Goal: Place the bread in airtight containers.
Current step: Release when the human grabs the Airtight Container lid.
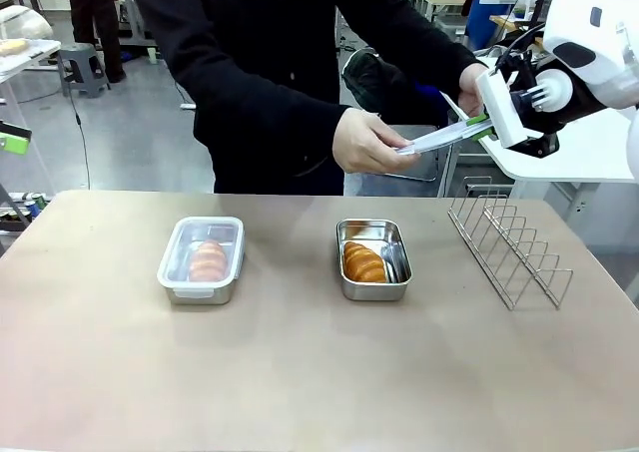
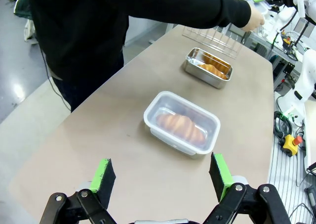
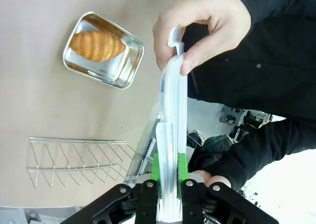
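While right end effector pinches clear lid with person's hand also gripping, release it for the person to seat flat over open tub; left end effector wide open, holding nothing

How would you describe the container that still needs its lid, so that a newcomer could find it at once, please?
On the tan table, look just left of the wire rack, near the middle. There sits an open steel tub holding a croissant. Unlike the other tub further left, it has no clear lid.
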Controlling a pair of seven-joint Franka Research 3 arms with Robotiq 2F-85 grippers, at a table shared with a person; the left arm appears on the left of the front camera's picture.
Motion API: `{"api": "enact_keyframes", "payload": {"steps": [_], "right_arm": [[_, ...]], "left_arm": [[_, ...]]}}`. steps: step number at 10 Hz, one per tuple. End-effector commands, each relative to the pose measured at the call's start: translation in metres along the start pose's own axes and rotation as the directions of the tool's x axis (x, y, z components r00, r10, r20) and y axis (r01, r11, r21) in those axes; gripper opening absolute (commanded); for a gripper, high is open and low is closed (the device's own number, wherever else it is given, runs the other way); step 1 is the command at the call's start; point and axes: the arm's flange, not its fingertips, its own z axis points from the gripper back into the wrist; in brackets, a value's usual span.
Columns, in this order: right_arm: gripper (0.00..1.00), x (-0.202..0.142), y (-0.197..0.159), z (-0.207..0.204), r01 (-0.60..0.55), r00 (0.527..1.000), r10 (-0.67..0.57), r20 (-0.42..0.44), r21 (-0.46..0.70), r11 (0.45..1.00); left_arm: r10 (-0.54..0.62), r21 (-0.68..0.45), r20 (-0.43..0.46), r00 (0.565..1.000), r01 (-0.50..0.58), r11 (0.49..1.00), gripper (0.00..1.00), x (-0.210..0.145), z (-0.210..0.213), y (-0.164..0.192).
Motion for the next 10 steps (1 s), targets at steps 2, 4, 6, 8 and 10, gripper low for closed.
{"api": "enact_keyframes", "payload": {"steps": [2, 4, 6, 8, 10], "right_arm": [[0.67, 0.0, 0.0, 0.0, 0.0, 1.0, 0.0, 0.0, 0.0, 1.0], [1.0, -0.006, -0.006, 0.011, 0.137, 0.988, -0.135, -0.079, 0.019, 0.99], [1.0, -0.025, -0.017, 0.037, 0.32, 0.938, -0.313, -0.148, 0.025, 0.947], [1.0, -0.078, -0.01, 0.046, 0.65, 0.76, -0.639, -0.123, 0.137, 0.747], [1.0, -0.134, 0.025, 0.05, 0.809, 0.559, -0.826, -0.072, 0.263, 0.525]], "left_arm": [[-0.008, -0.005, 0.006, 1.0, 0.008, 1.0, 1.0, 0.002, 0.0, -0.002], [-0.008, -0.005, 0.006, 1.0, 0.008, 1.0, 1.0, 0.002, 0.0, -0.002], [-0.008, -0.005, 0.006, 1.0, 0.008, 1.0, 1.0, 0.002, 0.0, -0.002], [-0.008, -0.005, 0.006, 1.0, 0.008, 1.0, 1.0, 0.002, 0.0, -0.002], [-0.008, -0.005, 0.006, 1.0, 0.008, 1.0, 1.0, 0.002, 0.0, -0.002]]}}
